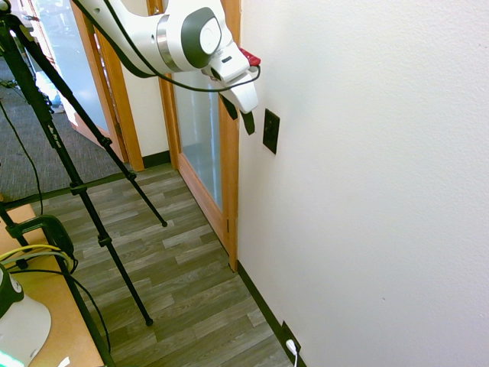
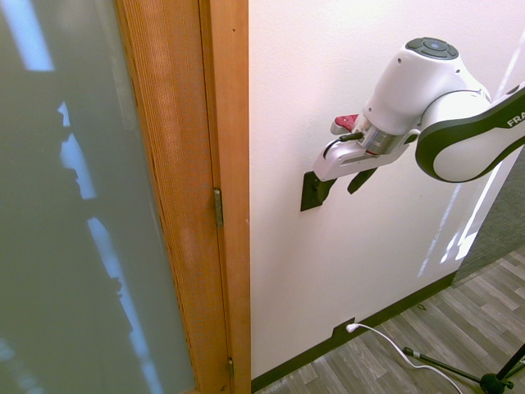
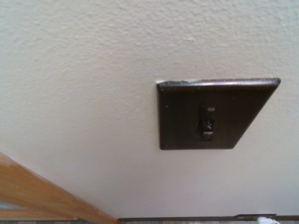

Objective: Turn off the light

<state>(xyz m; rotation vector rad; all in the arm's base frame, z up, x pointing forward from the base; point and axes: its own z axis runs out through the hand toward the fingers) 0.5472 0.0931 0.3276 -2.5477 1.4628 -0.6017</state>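
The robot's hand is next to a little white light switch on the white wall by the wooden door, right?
Nearly. The small rectangular switch plate is black, not white; the wrist view shows it clearly, with its small dark toggle in the middle. The rest holds: the open end effector is close beside it on the white wall, near the wooden door frame.

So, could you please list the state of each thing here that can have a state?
gripper: open, holding nothing, near the switch plate.
switch plate: mounted on the wall; toggle position unclear.
white plug: plugged into the black outlet plate by the floor.
glass door: appears closed.
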